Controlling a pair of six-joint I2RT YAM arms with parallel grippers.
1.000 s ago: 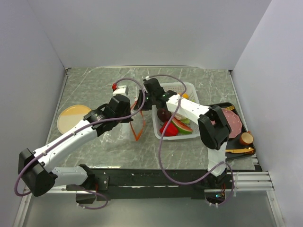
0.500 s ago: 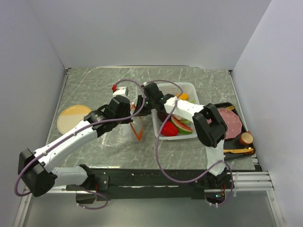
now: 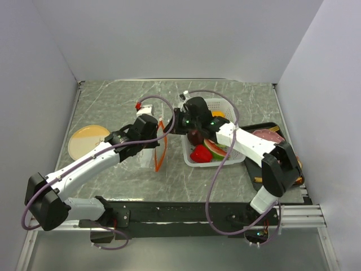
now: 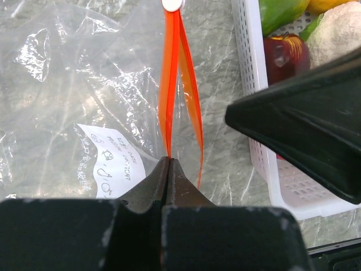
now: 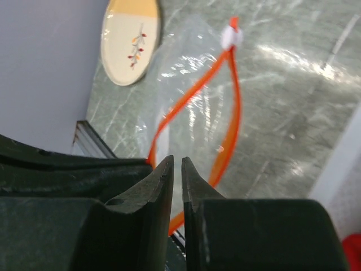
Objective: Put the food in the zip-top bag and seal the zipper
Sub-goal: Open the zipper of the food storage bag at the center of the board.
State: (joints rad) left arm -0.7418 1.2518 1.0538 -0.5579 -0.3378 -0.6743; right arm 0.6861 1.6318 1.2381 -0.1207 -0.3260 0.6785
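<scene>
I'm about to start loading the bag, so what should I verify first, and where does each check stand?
1. Grip of the left tool on the zipper: ok.
2. Mouth of the zip-top bag parted: ok.
3. Mouth wide enough for the food: cannot tell.
4. Piece held in the right tool: not ok, barely parted and empty.
5. Supply of food in the white basket beside the bag: ok.

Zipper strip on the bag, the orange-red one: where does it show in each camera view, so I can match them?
Top external: zipper at centre, just left of the white basket.
Left wrist: zipper upper centre, running vertically.
Right wrist: zipper centre right, looping open.
Shared landmark: the clear bag it edges.
</scene>
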